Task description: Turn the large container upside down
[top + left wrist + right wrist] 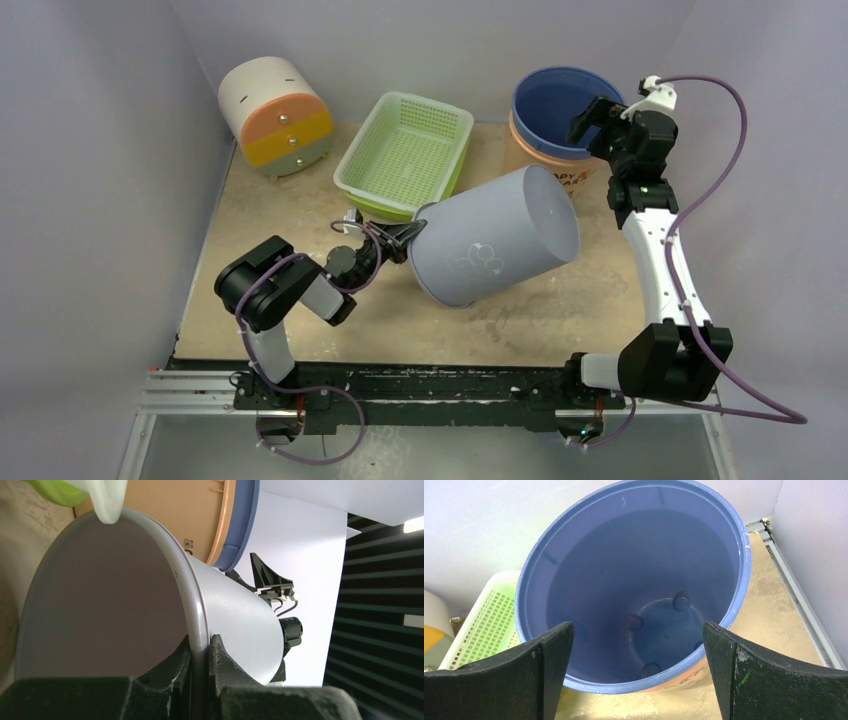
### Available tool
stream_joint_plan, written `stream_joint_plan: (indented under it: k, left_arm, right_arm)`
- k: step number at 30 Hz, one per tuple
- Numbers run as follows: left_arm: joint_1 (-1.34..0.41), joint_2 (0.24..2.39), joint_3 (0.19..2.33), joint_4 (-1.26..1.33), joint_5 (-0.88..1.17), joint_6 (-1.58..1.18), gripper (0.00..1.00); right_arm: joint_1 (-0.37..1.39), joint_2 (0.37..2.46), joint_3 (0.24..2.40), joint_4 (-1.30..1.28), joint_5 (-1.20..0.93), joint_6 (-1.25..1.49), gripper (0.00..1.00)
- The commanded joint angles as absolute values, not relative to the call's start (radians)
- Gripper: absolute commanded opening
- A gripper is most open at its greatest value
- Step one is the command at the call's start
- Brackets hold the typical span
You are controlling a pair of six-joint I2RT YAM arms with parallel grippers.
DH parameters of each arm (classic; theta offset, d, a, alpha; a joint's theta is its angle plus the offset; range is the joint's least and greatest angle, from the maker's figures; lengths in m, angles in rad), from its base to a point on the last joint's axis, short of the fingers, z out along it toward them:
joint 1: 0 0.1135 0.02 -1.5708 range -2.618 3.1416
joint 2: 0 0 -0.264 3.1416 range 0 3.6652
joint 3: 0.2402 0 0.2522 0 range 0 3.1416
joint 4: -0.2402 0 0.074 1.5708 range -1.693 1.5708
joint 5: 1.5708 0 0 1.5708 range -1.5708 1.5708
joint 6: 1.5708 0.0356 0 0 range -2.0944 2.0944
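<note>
The large container (500,240) is a pale grey bucket tipped on its side in the middle of the table. Its mouth faces left and its flat base points up and to the right. My left gripper (408,238) is shut on its rim. In the left wrist view the rim (200,625) passes between the two black fingers, one inside and one on the outer wall (240,615). My right gripper (592,120) hangs open at the back right, above a blue bucket (634,570). Nothing is between its fingers (549,655).
The blue bucket (555,105) sits nested in an orange one at the back right. A green mesh basket (405,150) stands just behind the grey container's rim. A cream and orange drawer unit (275,115) is at the back left. White walls close in three sides.
</note>
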State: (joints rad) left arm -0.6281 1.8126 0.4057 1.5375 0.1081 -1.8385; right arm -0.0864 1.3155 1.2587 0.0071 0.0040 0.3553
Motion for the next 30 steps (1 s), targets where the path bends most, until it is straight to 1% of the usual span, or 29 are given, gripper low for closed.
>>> stream_joint_plan:
  k: [1, 4, 5, 8, 13, 16, 24, 27, 30]
  left_arm:
    - [-0.616, 1.863, 0.326, 1.724, 0.168, -1.734, 0.00]
    - [-0.609, 1.888, 0.302, 1.724, 0.176, -1.718, 0.00]
    - [-0.608, 1.896, 0.297, 1.724, 0.178, -1.713, 0.01]
    - [-0.604, 1.917, 0.284, 1.724, 0.187, -1.690, 0.08]
    - [-0.600, 1.933, 0.253, 1.723, 0.199, -1.640, 0.24]
    - [-0.600, 1.944, 0.233, 1.723, 0.198, -1.621, 0.27]
    - [-0.598, 1.989, 0.241, 1.723, 0.205, -1.577, 0.38]
    - [-0.592, 2.014, 0.245, 1.718, 0.216, -1.550, 0.46]
    - [-0.575, 2.044, 0.254, 1.696, 0.235, -1.529, 0.50]
  right_arm:
    - [-0.092, 1.301, 1.304, 0.072, -0.025, 0.346, 1.00]
    - [-0.092, 1.299, 1.304, 0.071, -0.030, 0.347, 1.00]
    - [-0.092, 1.297, 1.303, 0.070, -0.028, 0.347, 1.00]
    - [-0.092, 1.290, 1.301, 0.068, -0.025, 0.347, 1.00]
    - [-0.092, 1.287, 1.295, 0.066, -0.027, 0.345, 1.00]
    - [-0.092, 1.286, 1.289, 0.072, -0.034, 0.345, 1.00]
    - [-0.092, 1.273, 1.276, 0.068, -0.029, 0.345, 1.00]
    - [-0.092, 1.267, 1.272, 0.063, -0.030, 0.345, 1.00]
    - [-0.092, 1.264, 1.268, 0.063, -0.032, 0.342, 1.00]
